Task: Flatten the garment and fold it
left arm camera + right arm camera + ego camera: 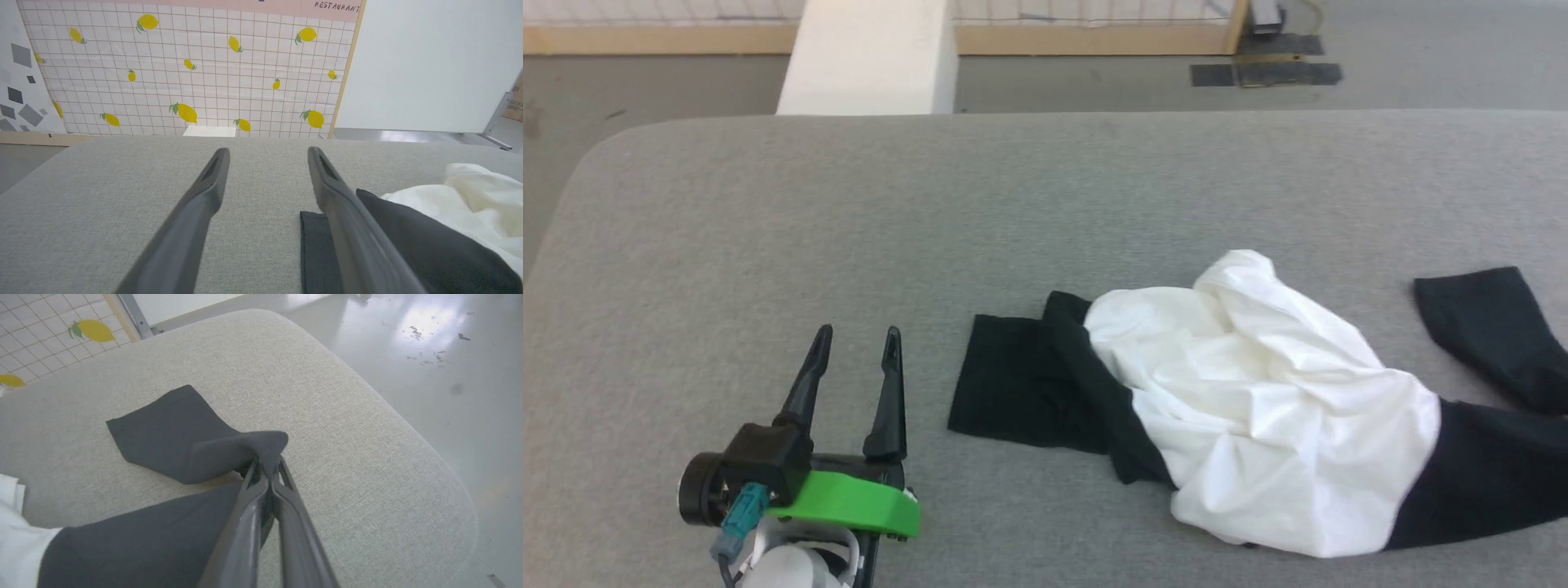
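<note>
Fingers of my right gripper (267,467): pinched together on a raised black sleeve fold of the garment (163,433). Fingers of my left gripper (858,343): spread apart, empty, just left of the garment, which lies crumpled on the grey desk (849,204).

garment (1258,392): white body, black sleeves | table (849,204): grey | wall (204,61): lemon-print grid

The grey cloth-covered table (768,212) is stretching out before me, its far left corner rounding off. The garment (1258,392) is lying on it toward my near right, its white body bunching up in wrinkles, with a black panel (1013,384) lying flat to the left and a black sleeve (1486,327) trailing off to the right.
</note>
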Robot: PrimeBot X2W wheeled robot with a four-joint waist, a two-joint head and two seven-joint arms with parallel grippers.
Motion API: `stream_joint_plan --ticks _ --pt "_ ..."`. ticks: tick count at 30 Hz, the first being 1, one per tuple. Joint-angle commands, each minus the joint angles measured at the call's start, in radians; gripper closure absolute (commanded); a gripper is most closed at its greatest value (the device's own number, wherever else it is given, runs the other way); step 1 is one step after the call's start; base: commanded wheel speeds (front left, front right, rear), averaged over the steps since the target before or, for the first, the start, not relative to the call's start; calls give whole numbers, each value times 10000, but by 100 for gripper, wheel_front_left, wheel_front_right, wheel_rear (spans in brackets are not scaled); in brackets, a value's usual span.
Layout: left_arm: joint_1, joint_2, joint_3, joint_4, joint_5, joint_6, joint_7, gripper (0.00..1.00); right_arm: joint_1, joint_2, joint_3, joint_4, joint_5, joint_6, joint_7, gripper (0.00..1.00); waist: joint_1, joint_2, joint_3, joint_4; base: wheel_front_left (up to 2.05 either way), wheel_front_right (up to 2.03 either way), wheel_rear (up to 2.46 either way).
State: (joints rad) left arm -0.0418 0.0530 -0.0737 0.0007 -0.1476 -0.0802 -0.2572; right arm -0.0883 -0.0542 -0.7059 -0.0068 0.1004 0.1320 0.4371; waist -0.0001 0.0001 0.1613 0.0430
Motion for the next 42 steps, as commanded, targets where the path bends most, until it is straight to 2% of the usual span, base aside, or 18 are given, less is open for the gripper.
stream_joint_plan --ticks 1,2,5,8,9,12,14,20,25,27,30,33,39,42 --pt "36 -21 -16 96 88 -79 -45 0 69 32 252 57 313 -13 -340 0 1 -1 -66 -211 0 0 0" --pt "37 -17 -123 348 85 -128 -45 0 186 35 851 40 457 -13 -1144 0 1 -1 -105 -310 0 0 0" --pt "-34 5 -401 839 61 -199 315 0 407 36 2202 -200 574 -13 -2583 0 1 -1 -137 -462 0 0 0" --pt "-185 9 -592 1485 -10 -149 1524 0 580 37 3418 -305 787 -13 -3580 0 1 -1 -137 -615 0 0 0" --pt "-210 5 -588 1676 -36 29 2035 0 615 37 3769 -299 866 -13 -3746 0 1 -1 -135 -654 0 0 0" --pt "-378 -5 -572 2060 -8 735 3665 0 670 38 4759 -211 1099 -13 -4052 0 1 -1 -83 -808 0 0 0" --pt "-496 -12 -612 2062 -173 973 4367 0 663 38 5185 -179 1214 -13 -4154 0 1 -1 -35 -893 0 0 0" --pt "-747 -21 -901 2065 -805 1086 5849 0 508 38 5919 -153 1261 -13 -4282 0 1 -1 185 -1051 0 0 0" --pt "-948 -21 -1312 2328 -836 1145 6969 0 425 39 6327 -247 1205 -13 -4270 0 1 -1 318 -1032 0 0 0" --pt "-1021 12 -1494 2380 -774 1070 7278 99 395 39 6423 -294 1203 -13 -4263 0 1 -1 350 -998 0 0 0" --pt "-1077 49 -1579 2239 -770 975 7124 100 401 39 6488 -334 1197 -13 -4239 0 1 -1 319 -857 0 0 0" --pt "-1031 205 -1317 1945 -720 1171 6536 100 472 39 6458 -372 1175 -13 -4210 0 1 -1 208 -639 0 0 0" --pt "-421 651 241 1036 -1006 2191 5270 100 645 39 6401 -428 1217 -13 -4081 0 1 -1 -130 -198 0 0 0" --pt "78 928 1087 631 -1217 2639 5042 100 736 39 6389 -448 1179 -13 -4002 0 1 -1 -281 -3 0 0 0"
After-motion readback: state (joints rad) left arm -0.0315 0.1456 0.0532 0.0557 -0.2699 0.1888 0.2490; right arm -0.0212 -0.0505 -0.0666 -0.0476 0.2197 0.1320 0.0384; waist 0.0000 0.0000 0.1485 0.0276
